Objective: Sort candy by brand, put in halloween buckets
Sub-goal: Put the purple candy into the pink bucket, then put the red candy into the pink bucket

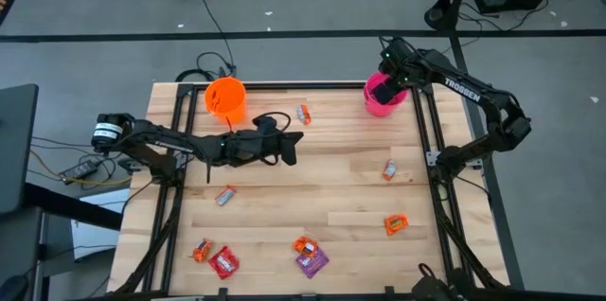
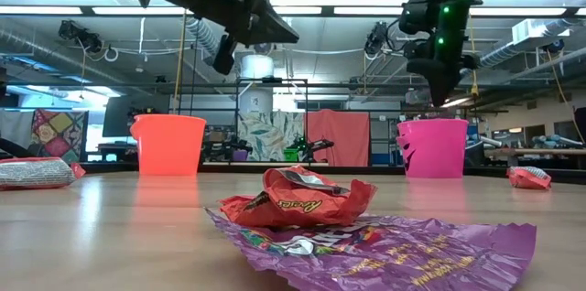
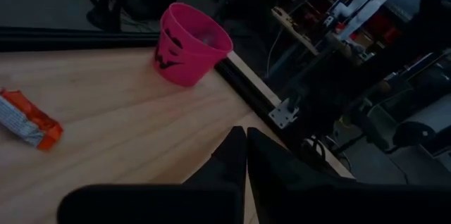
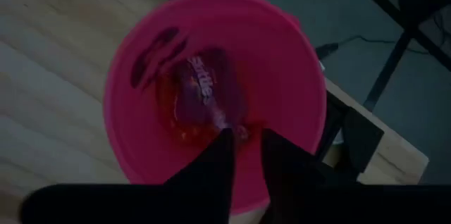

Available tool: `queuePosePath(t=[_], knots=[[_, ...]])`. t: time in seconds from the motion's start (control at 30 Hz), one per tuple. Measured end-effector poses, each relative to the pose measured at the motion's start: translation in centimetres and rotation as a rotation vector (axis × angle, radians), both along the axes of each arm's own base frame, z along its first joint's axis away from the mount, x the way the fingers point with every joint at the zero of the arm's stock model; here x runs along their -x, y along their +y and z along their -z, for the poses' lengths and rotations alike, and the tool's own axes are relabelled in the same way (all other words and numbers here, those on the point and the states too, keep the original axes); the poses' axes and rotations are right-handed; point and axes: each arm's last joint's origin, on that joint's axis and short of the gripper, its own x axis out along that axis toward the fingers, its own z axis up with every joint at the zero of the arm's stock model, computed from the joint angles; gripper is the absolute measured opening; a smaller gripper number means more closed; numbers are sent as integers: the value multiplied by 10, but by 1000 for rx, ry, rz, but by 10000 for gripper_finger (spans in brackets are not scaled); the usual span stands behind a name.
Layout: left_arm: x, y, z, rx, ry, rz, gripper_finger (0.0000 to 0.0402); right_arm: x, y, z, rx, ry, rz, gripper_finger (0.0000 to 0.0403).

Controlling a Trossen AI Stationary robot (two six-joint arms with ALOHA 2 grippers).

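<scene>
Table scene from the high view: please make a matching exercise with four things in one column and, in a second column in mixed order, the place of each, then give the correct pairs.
Things:
1. orange bucket
2. pink bucket
3. purple wrapper
4. left gripper

Places:
A. under the right gripper, at the far right of the table
B. near edge, touching an orange candy
C. above the table's middle, fingers together
D. far left of the table

Pairs: 1-D, 2-A, 3-B, 4-C
</scene>
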Motion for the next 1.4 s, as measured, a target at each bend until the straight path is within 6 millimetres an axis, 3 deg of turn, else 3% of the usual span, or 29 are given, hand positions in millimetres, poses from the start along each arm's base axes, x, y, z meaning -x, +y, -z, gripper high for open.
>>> queuePosePath(t=[0.3, 0.53, 0.67, 0.83, 1.17, 1.4], knots=[[2, 8, -5, 14, -18, 50, 17, 0, -3, -1, 21, -14, -27, 160], [13, 3, -21, 20, -39, 247, 15, -6, 3, 0, -38, -57, -80, 165], [20, -6, -27, 16, -20, 385, 14, -16, 13, -1, -138, -188, -133, 165], [33, -27, -36, 39, -6, 546, 14, -38, 37, -17, -234, -469, -182, 164], [46, -69, -29, 128, 111, 814, 14, -96, 108, -61, -96, -864, -349, 164], [64, -102, -11, 198, 324, 911, 14, -136, 163, -54, -135, -934, -428, 163]])
